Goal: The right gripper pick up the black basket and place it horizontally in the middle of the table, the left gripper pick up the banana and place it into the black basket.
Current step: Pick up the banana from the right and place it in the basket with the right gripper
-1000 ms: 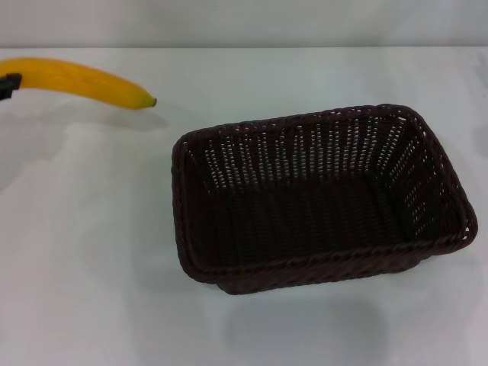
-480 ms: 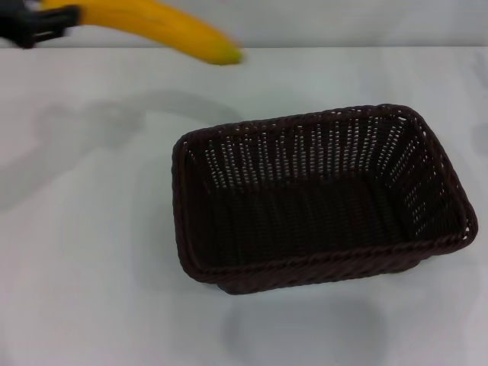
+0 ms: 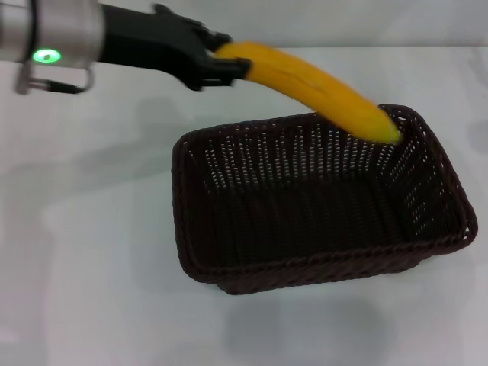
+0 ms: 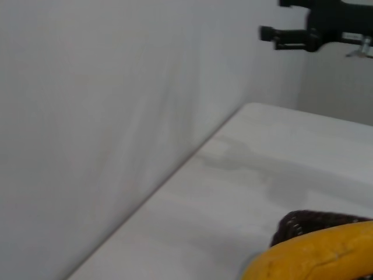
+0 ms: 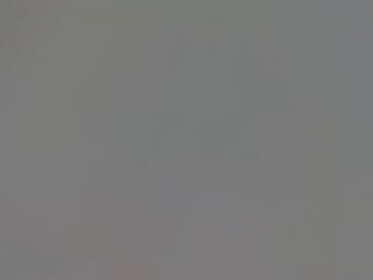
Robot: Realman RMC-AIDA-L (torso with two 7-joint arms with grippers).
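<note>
The black basket (image 3: 320, 229) stands upright in the middle of the white table (image 3: 91, 267), long side across. My left gripper (image 3: 227, 65) reaches in from the upper left and is opening around the stem end of the yellow banana (image 3: 320, 91). The banana hangs tilted over the basket's far rim, its tip dipping toward the far right corner. In the left wrist view the banana (image 4: 315, 256) and a bit of basket rim (image 4: 303, 223) show. The right gripper (image 4: 274, 20) shows far off there, raised above the table, its two black fingers apart and empty.
A pale wall (image 3: 305, 23) runs along the table's far edge. The left arm's silver cylinder with a green light (image 3: 47, 55) hangs over the table's far left. The right wrist view shows only flat grey.
My left gripper has carried the banana from the far left rightward. It now hangs over the basket, and the arm has come into view. The basket has not moved.
</note>
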